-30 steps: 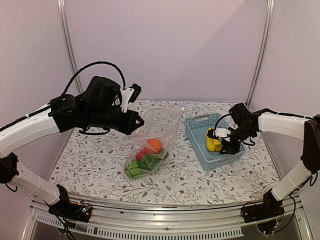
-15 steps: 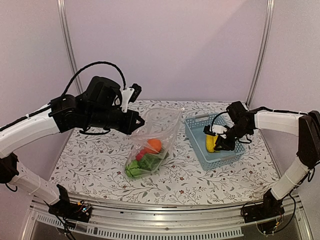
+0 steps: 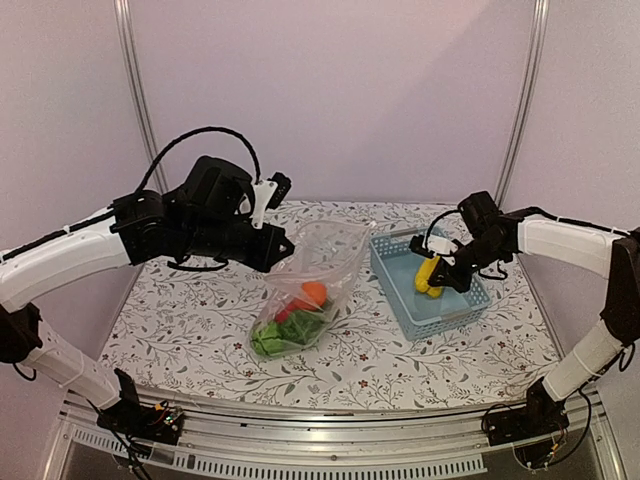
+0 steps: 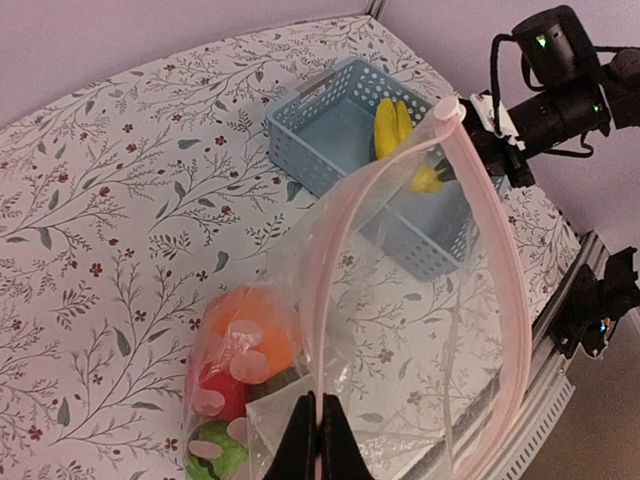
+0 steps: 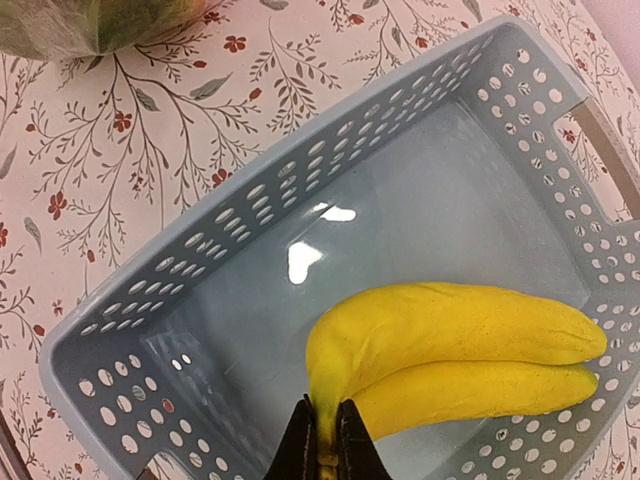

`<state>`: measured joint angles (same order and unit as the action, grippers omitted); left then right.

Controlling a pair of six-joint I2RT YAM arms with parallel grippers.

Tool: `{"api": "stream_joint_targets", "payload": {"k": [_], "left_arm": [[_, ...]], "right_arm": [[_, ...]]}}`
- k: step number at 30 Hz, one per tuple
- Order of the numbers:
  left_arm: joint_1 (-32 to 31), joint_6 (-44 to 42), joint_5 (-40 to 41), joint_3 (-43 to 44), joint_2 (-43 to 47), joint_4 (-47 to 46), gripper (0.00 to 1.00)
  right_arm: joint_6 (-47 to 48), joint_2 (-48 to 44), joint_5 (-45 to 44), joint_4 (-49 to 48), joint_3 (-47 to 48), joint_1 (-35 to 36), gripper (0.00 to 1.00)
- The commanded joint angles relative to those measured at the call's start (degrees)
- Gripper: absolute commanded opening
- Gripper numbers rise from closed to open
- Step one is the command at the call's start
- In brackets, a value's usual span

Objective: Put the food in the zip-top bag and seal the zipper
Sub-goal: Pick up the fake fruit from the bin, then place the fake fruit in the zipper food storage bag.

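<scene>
The clear zip-top bag (image 3: 318, 270) hangs open at the table's middle, its pink zipper (image 4: 500, 290) looping wide. My left gripper (image 4: 320, 432) is shut on the bag's mouth edge and holds it up. Inside the bag lie an orange (image 4: 262, 325), a pink-red fruit (image 4: 225, 392) and green food (image 3: 285, 333). My right gripper (image 5: 322, 442) is shut on the stem of the yellow bananas (image 5: 460, 345), which lie in the light-blue basket (image 5: 250, 250). In the top view the bananas (image 3: 428, 274) sit in the basket.
The light-blue basket (image 3: 395, 290) stands right of the bag, with nothing else showing in it. A flower-patterned cloth (image 3: 190, 320) covers the table. Two metal uprights (image 3: 135, 90) stand against the back wall.
My right gripper has closed on the bananas' stem. The left arm has shifted the bag's mouth slightly right.
</scene>
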<state>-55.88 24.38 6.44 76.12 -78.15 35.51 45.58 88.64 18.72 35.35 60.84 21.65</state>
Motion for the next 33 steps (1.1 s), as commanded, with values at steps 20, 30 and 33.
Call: {"api": "stream_joint_targets", "payload": {"k": [20,30,33], "left_arm": [[-0.8,-2.6,1.6,0.8,-1.7,-4.2,0.0],[-0.8,-2.6,1.9,1.4,-1.5,-4.5,0.0],[-0.8,-2.5,2.2,1.2,-1.2,-4.9,0.0]], "right_arm": [[-12.6,-10.5,20.8,10.0,17.8,0.2,0.0],[-15.2,-12.6,28.5,10.2,25.6,0.1,0.0],[-16.5,-14.4,34.0,7.4,25.3,0.2,0.0]]}}
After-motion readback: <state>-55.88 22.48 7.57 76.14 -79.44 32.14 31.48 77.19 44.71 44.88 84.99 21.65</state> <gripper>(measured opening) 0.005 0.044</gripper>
